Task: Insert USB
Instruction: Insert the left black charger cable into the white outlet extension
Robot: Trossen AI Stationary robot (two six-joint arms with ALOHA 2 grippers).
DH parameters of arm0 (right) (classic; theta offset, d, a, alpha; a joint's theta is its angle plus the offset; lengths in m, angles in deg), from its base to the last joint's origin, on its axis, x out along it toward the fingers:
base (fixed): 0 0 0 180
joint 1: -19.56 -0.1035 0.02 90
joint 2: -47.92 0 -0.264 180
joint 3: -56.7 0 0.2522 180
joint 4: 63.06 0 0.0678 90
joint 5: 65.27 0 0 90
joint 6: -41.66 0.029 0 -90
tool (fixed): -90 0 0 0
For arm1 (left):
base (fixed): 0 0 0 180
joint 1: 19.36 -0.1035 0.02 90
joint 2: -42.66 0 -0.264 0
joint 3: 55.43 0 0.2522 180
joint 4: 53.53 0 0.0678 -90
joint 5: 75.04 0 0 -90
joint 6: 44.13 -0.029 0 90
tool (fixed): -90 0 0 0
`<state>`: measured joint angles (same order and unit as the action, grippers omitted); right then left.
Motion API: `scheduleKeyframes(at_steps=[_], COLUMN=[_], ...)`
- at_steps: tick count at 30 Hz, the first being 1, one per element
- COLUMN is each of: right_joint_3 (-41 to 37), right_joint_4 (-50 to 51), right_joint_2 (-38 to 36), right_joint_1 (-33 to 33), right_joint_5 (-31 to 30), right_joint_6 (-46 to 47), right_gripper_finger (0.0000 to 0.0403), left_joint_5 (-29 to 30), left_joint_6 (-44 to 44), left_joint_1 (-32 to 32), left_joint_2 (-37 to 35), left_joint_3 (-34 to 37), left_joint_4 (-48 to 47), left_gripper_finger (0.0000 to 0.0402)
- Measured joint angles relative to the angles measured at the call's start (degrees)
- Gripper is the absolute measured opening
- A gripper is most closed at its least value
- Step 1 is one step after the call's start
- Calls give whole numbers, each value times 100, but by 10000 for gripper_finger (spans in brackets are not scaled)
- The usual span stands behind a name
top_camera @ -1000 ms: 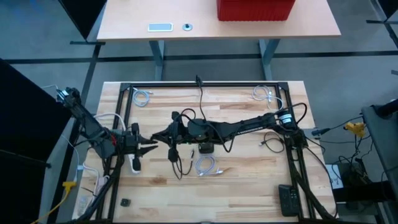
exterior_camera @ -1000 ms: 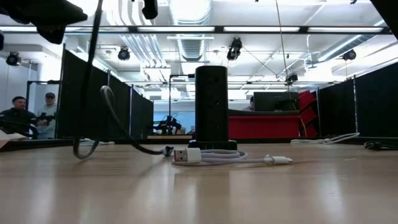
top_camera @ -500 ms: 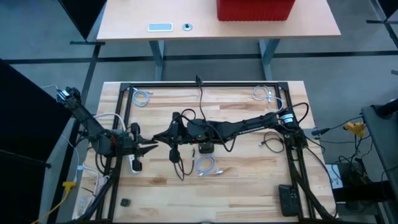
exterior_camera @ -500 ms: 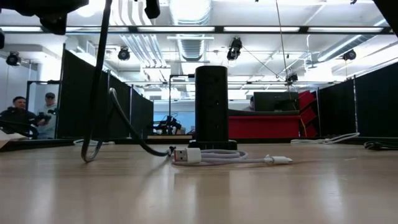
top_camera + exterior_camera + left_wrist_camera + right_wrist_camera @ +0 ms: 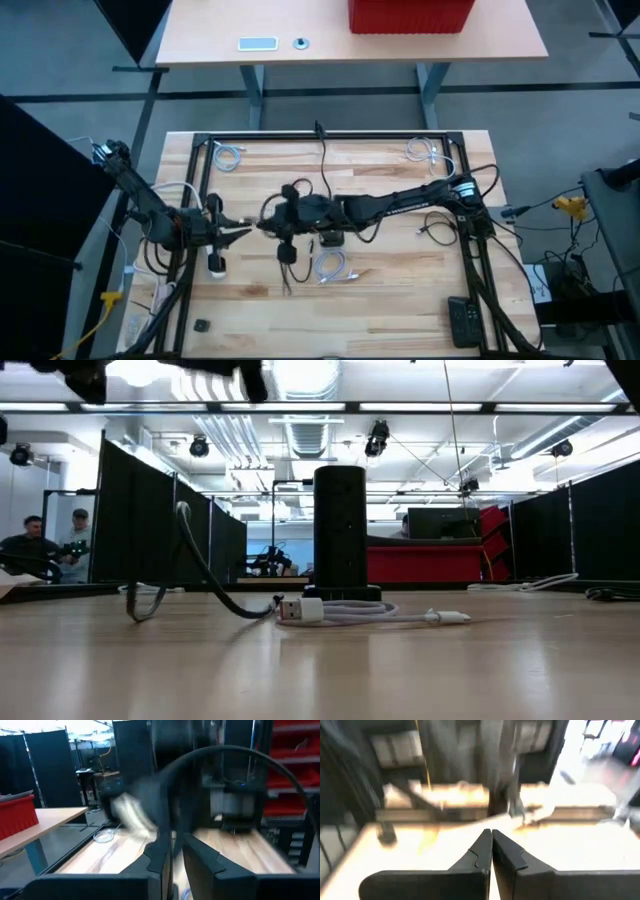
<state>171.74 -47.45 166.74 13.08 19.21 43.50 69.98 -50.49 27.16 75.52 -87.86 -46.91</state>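
**Pincers.** The left pincer [image 5: 240,231] hangs above the worktop [image 5: 400,290], on the left arm's side of the tower [image 5: 340,530]. Its wrist view shows the fingers drawn close, with a black cable [image 5: 235,749] running up between them. My judgement is that it is grasping that cable. The right pincer [image 5: 266,224] has reached across past the tower and sits just beside the left one, nearly tip to tip. It is clenched, and nothing shows between its fingers. Whether it pinches any part of the cable I cannot tell.

**Cable.** From the pincers the black cable drops to the worktop. It loops there well to the left arm's side of the tower, then trails back toward the tower's foot. Its plug end is not clearly visible.

**USB.** A white USB lead [image 5: 330,611] lies loosely coiled on the worktop just in front of the tower, untouched, with its plug facing away from the tower. Nothing is seen seated in the tower, so I judge insertion not yet done.

**Hazards.**
- With both pincers so close together, a small misjudged move could knock finger against finger.
- How the grip sits relative to the cable's plug end is unclear. The cable may slide or twist in the fingers, leaving the plug at an unknown angle to the port.
- Slack dragging on the worktop could snag the white lead or tug at the tower.
- The tower is tall and narrow, so a sideways push during insertion might tip or shift it.
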Motion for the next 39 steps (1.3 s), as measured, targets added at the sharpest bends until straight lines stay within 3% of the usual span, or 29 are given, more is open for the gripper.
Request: scheduleKeyframes(at_steps=[15,32,39], right_joint_3=[31,33,35], right_joint_4=[-220,-100,-123], right_joint_2=[-55,-53,-55], right_joint_1=[55,89,91], right_joint_5=[-22,231,450], right_joint_6=[258,756,884], right_gripper_finger=[1,0,0], left_joint_5=[-13,3,0], left_joint_6=[-243,278,1050], left_joint_1=[15,15,15], left_joint_2=[-22,-39,-12], left_joint_3=[20,31,33], left_joint_4=[-55,-1191,-2030], left_gripper_finger=[41,41,41])
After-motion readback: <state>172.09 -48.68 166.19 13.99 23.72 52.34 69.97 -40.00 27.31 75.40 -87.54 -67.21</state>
